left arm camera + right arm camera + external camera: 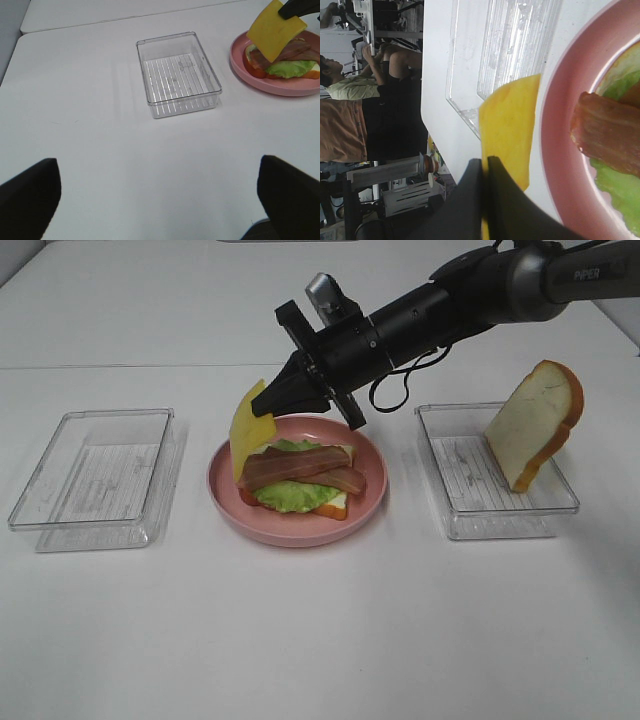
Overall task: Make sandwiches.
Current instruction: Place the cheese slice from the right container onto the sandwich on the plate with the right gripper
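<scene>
Right gripper [268, 400] pinches cheese slice [250, 427] by one edge, left gripper [155, 200] open, idle; tilted cheese could slide off bacon [300, 466] onto plate [372, 502].

The right arm reaches in from the upper right of the high view, slanting down toward the middle, its black wrist tilted low. The right claw [268, 400] has its jaws pressed together on a yellow cheese slice [250, 428], held by one edge so it hangs. The left claw [160, 200] shows only two dark fingertips [30, 192] spread wide apart, apparently holding nothing, above the surface.
</scene>
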Motion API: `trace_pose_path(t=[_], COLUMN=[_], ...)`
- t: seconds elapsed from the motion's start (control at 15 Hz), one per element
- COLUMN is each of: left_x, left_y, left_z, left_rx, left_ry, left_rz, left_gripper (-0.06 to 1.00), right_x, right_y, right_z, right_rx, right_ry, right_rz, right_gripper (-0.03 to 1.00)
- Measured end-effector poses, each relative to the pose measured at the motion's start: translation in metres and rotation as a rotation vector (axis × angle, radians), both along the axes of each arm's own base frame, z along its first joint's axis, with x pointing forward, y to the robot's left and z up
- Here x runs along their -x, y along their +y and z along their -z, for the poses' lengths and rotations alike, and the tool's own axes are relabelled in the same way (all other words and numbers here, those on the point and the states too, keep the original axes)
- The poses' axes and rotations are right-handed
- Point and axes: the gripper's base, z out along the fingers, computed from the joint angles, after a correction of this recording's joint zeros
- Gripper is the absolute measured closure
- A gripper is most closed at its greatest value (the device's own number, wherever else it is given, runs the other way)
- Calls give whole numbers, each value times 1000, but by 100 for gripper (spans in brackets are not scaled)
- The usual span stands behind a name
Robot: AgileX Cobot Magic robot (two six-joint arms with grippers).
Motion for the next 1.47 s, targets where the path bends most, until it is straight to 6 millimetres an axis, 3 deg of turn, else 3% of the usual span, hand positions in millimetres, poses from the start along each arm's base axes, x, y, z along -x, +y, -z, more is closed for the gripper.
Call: trace_pose_path(t=[0.33, 0.73, 1.13, 1.47], left_x=[0, 0, 0, 0], left_y=[0, 0, 0, 0], left_z=[0, 0, 0, 0], left_rx=[0, 0, 0, 0], left_ry=[0, 0, 0, 0], left_rz=[0, 0, 0, 0], left_gripper=[-5, -5, -5, -5], right_x=[-14, -13, -10, -7], right_y=[-33, -31, -33, -38], right_z=[2, 2, 35, 42], right_rx=[28, 25, 59, 145], right_ry=[-3, 3, 73, 48], right_rz=[59, 51, 50, -2], right_gripper=[95, 95, 95, 95])
